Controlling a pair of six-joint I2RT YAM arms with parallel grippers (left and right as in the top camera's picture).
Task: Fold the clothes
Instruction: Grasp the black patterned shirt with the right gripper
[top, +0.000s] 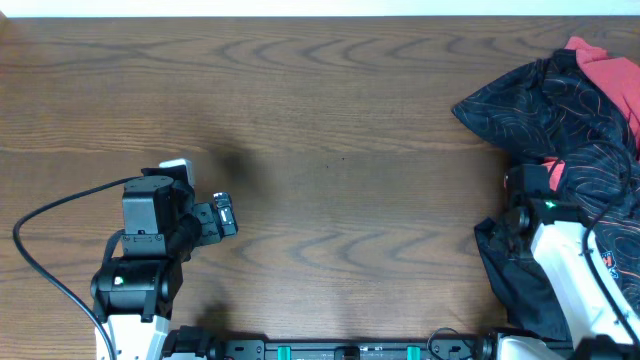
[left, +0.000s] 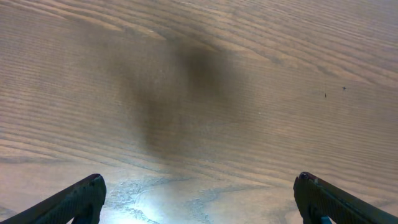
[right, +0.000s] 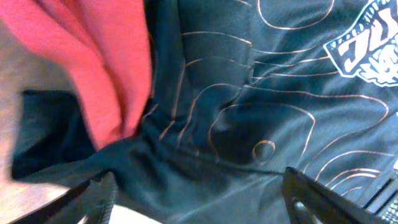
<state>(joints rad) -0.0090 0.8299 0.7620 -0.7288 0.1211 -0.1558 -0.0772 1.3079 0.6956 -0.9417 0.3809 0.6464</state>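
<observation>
The clothes lie in a heap at the table's right edge. A black jersey (top: 540, 110) with thin orange contour lines is on top, and a red T-shirt (top: 605, 65) shows at the far corner. My right gripper (top: 517, 200) is down on the heap. In the right wrist view its jaws (right: 196, 180) stand wide apart, open, with a raised fold of the jersey (right: 280, 106) between them. The red T-shirt (right: 106, 62) lies to the left, and a blue-white logo (right: 367, 53) is at the upper right. My left gripper (top: 225, 215) hangs open and empty (left: 199, 180) over bare wood.
Dark cloth (top: 510, 270) hangs down beside the right arm's white base (top: 565, 270) towards the front edge. The left arm's black cable (top: 40, 260) loops over the table at the front left. The wooden table (top: 340, 130) stretches between the two arms.
</observation>
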